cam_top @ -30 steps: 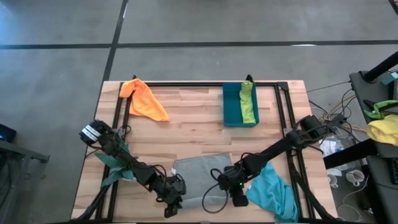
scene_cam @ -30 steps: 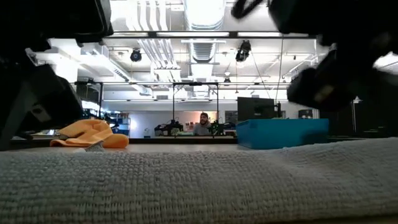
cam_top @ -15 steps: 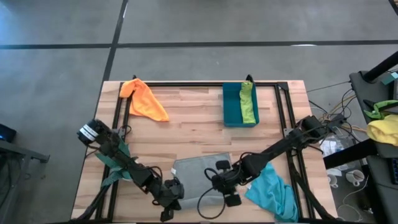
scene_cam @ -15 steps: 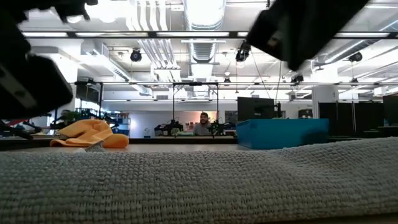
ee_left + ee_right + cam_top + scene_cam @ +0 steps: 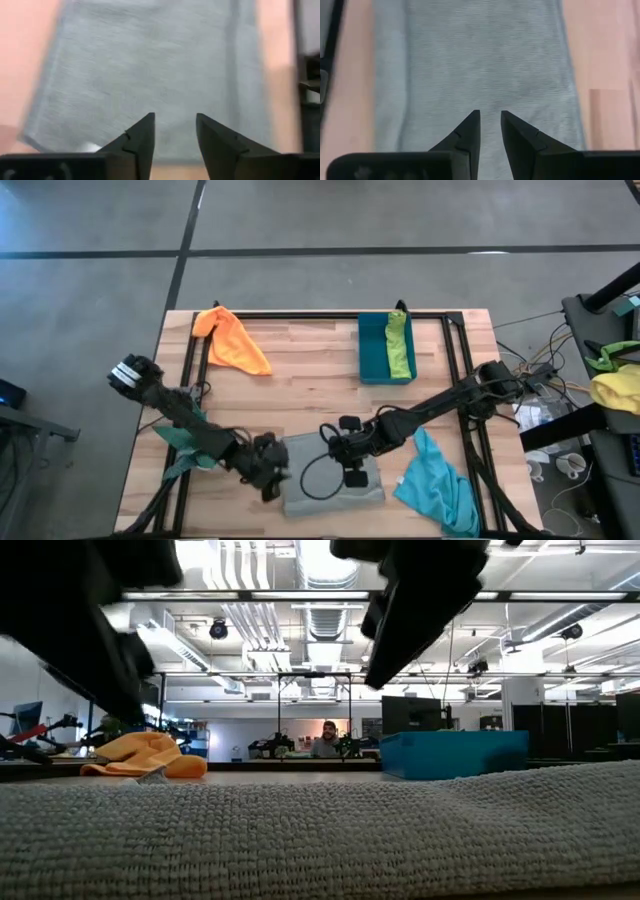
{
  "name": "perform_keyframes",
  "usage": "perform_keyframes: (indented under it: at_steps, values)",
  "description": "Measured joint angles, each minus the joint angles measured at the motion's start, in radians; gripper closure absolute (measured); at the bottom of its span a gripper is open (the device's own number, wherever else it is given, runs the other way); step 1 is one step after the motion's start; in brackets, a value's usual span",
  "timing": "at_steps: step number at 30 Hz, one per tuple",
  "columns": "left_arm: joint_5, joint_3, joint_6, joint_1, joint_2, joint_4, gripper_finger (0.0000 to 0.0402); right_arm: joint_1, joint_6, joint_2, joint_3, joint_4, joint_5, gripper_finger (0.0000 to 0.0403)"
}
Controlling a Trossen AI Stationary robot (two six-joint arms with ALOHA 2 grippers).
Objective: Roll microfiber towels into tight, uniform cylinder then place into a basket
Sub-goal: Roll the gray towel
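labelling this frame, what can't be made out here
- High view: lime green towel in the basket, rolled or just laid, too small to tell.
- High view: left gripper and right gripper, contact with the grey towel hidden by the arms.
- Low view: turquoise towel out of frame.

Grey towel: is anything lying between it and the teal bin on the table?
Nothing visible blocks it. Between the grey microfiber towel and the shallow teal plastic bin lies bare wooden tabletop. The right pincer hangs over the towel; the left pincer is at its edge. A lime green towel already fills part of the bin.
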Motion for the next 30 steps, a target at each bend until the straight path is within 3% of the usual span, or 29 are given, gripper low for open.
perform_keyframes:
  at_steps: [3,17,26,30]
  values:
    - [-0.002,-0.047,0.064,0.045,0.024,0.128,0.0263,-0.015,-0.024,0.0,-0.036,0.068,0.003,0.033]
    - [-0.015,-0.046,0.069,0.187,0.19,0.158,0.0262,-0.057,-0.199,0.001,-0.228,0.131,-0.08,0.033]
    - [0.006,-0.055,0.226,0.386,0.024,0.018,0.0262,-0.158,-0.21,0.002,-0.322,0.199,-0.08,0.033]
    - [0.018,-0.054,0.266,0.437,-0.111,-0.076,0.0262,-0.226,-0.229,0.007,-0.307,0.184,-0.012,0.033]
